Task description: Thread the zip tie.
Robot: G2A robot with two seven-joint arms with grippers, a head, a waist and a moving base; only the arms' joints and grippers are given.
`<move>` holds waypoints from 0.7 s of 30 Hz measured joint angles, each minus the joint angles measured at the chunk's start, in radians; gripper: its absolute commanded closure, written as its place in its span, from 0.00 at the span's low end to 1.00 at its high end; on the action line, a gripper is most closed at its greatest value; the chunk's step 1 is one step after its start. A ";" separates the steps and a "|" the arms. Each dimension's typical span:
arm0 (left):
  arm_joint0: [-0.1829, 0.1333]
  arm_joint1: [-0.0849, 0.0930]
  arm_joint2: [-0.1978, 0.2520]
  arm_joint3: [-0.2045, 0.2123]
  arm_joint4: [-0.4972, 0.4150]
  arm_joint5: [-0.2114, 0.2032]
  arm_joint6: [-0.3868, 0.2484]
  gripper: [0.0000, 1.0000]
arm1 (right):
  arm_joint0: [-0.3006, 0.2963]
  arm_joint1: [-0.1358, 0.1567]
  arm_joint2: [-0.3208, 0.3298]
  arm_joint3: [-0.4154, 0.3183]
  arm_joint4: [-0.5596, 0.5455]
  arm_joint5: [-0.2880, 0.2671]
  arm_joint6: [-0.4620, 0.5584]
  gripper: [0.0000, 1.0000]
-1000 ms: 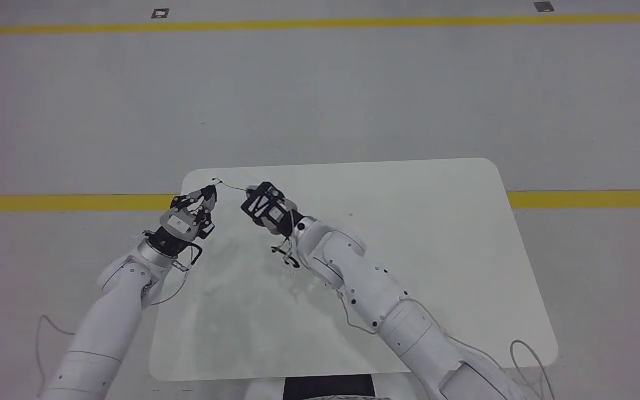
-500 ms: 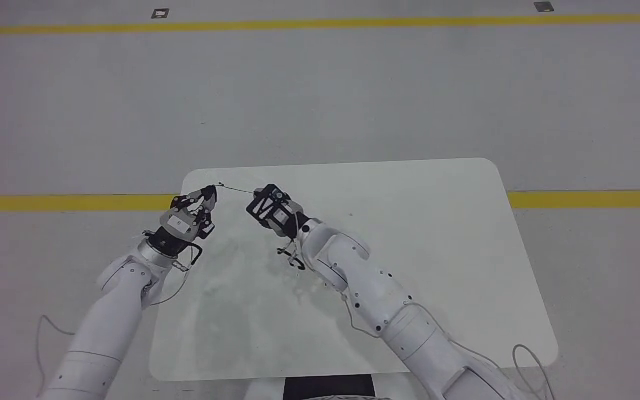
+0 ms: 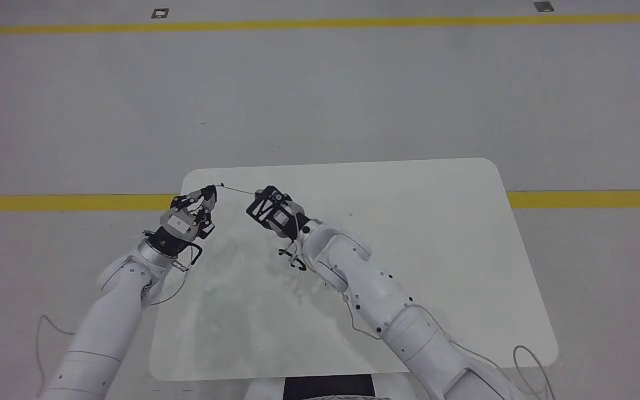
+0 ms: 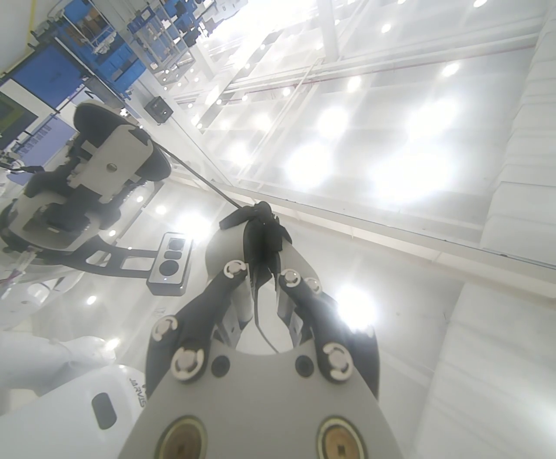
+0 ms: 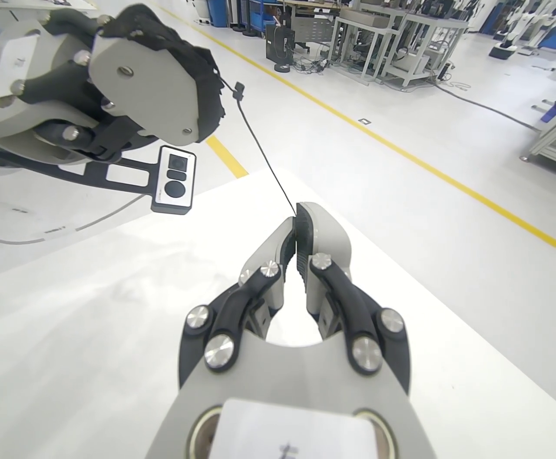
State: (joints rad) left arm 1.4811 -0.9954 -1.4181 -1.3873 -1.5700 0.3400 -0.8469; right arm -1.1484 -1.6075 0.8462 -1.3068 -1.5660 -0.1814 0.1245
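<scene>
Top view, change: my right pincer (image 3: pixel 268 204) has slid a little away from my left pincer (image 3: pixel 193 212) over the last second. The zip tie (image 3: pixel 238 189) between them was bowed then and now runs as a straight line. My left arm has kept its place.
Top view, setting: both pincers hang over the desk (image 3: pixel 430 250) near its far left corner. A yellow line (image 3: pixel 570 199) crosses the floor (image 3: pixel 320 90) on either side of the desk.
Left wrist view, left pincer: my black-padded fingers are pressed together on the zip tie (image 4: pixel 204 180) close to its head. A thin dark strand trails back between the fingers, and I cannot tell whether it belongs to the tie.
Left wrist view, right pincer: my right pincer (image 4: pixel 154 152) sits at the far end of the strap, which spans the gap between us in one taut line.
Right wrist view, right pincer: my right pincer (image 5: pixel 296 221) is closed tight, pinching the strap's end at the very fingertips.
Right wrist view, zip tie: the strap (image 5: pixel 265 156) rises straight to its small square head, just beside the cloth-wrapped tips of my left pincer (image 5: pixel 208 87).
Right wrist view, surroundings: the desk corner lies ahead of my pincer. Workbenches (image 5: pixel 391 39) stand well beyond the yellow line.
</scene>
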 measured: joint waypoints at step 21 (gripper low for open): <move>0.000 0.000 0.000 0.000 0.000 0.000 0.000 1.00 | -0.049 0.023 0.036 -0.065 -0.004 0.040 0.032 0.00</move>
State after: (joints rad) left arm 1.4811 -0.9954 -1.4181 -1.3873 -1.5700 0.3400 -0.8469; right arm -1.1972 -1.5844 0.8825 -1.3723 -1.5700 -0.1412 0.1561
